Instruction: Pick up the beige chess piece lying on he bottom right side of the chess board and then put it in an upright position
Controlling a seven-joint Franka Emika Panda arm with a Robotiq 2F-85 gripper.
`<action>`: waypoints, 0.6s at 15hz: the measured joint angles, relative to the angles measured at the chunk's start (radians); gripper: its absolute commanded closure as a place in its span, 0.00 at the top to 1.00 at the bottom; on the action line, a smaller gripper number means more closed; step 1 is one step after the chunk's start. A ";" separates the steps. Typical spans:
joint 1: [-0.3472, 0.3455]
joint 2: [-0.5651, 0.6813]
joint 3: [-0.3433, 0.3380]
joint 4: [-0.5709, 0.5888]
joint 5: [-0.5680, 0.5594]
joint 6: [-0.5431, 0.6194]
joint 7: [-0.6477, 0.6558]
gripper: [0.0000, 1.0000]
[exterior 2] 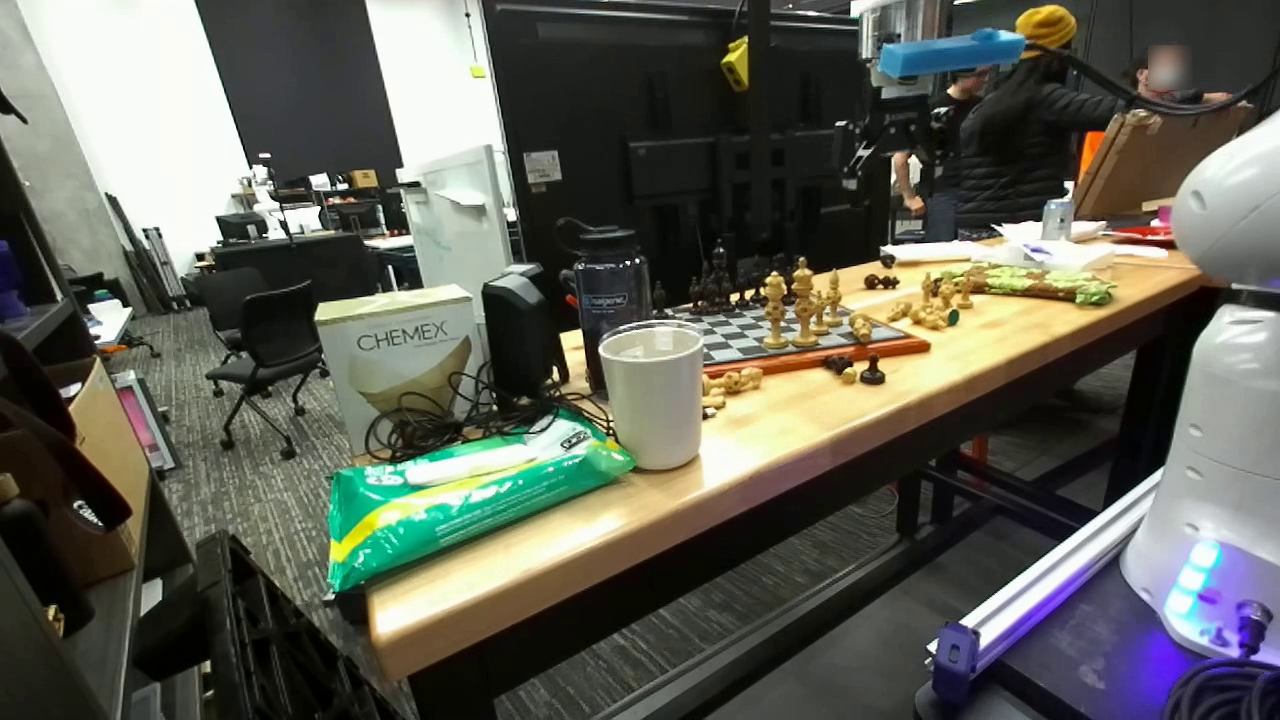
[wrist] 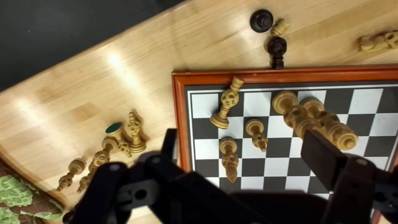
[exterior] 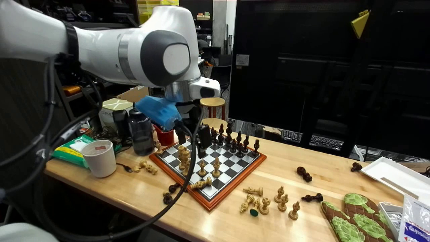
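Chess board (exterior: 230, 166) — one, white cup (exterior: 101, 163) — one

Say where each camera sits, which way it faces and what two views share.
An exterior view: beside the arm, above the table, facing down across the chess board; arm and end effector show.
An exterior view: low, off the table end by the green pack, facing along the table; base, part of the arm and end effector show.
Wrist view: on the wrist, facing down on the chess board; end effector's fingers show.
Both exterior views share the white cup.
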 measured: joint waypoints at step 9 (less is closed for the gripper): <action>-0.019 0.015 -0.030 -0.052 0.006 0.064 0.007 1.00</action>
